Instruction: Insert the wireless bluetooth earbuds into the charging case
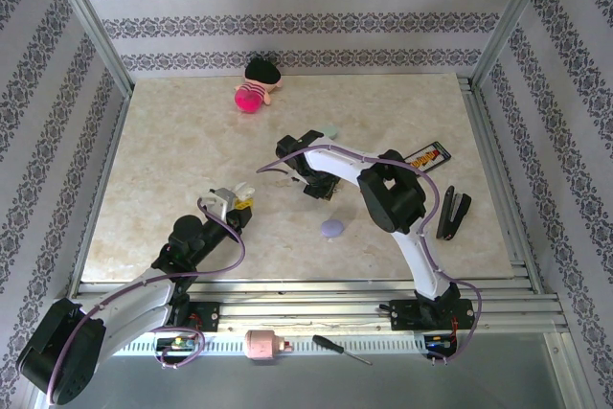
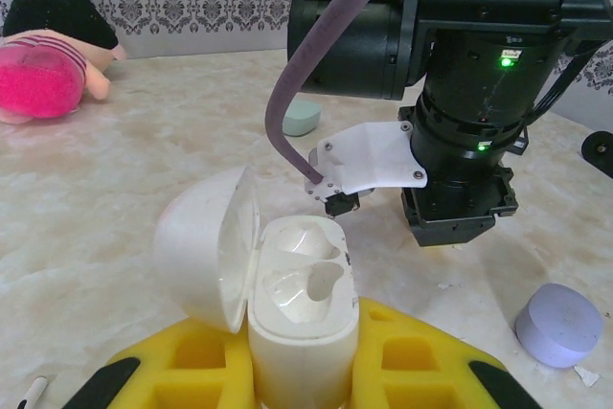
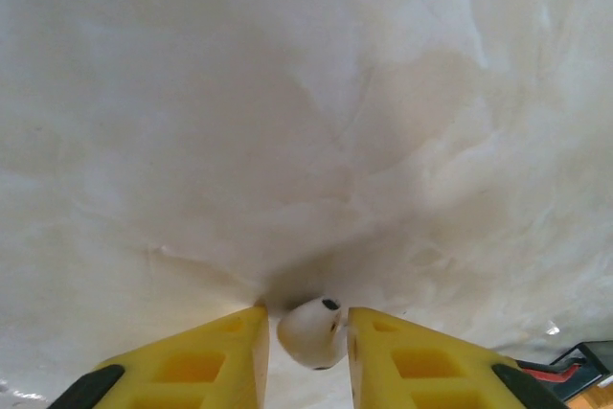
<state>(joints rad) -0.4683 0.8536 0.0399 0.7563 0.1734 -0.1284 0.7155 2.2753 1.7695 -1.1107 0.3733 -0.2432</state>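
My left gripper is shut on a white oval charging case and holds it upright between the yellow fingers. The case's lid hangs open to the left. Its near well is empty; the far well looks filled by something white, but I cannot tell what. My right gripper points down at the marble table, its yellow fingertips part open around a small white earbud that lies on the surface. In the top view the right gripper is at mid-table, just beyond the case.
A closed lavender case lies near the front. A mint case sits behind the right arm. A pink doll is at the back, a black object and a card at the right.
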